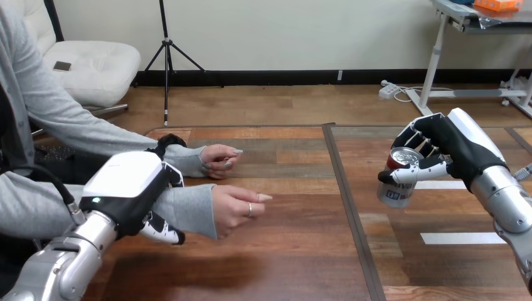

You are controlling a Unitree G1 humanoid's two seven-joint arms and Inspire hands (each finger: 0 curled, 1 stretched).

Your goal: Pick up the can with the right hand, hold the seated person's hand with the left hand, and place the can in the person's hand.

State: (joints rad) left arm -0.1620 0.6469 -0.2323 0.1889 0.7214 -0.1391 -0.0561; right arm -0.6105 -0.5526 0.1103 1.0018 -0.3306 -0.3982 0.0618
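With the right hand (452, 147), held the drink can (395, 188) at the right of the view: fingers curled round the far side, thumb across the near side just below the rim. Found the can near upright, long axis close to vertical, top leaning slightly toward the camera. Judged the base clear of the wooden table (301, 263), but could not confirm the gap. Placed the can just below and left of that palm, with nothing else touching it.

Leftward from the can, recorded a bare stretch of table, then the person's nearer hand (235, 204), well apart from the can. Noted that hand turned on edge, fingers pointing right toward the can, palm not facing up, holding nothing. Just behind it, found the left hand (128, 185) set over the person's wrist (188, 210) on the grey sleeve, with its thumb (166, 233) curled under the near side. Read this as a closed grasp on the wrist. Logged the person's farther hand (219, 160) on the table beyond, taking no part.

Judged the deciding relation thus: receiving hand due left of the can and somewhat lower, right hand alone carrying. Expected a leftward carry across the table seam (351, 213), can kept upright. Flagged one risk: tipping if released against the edge-on hand.
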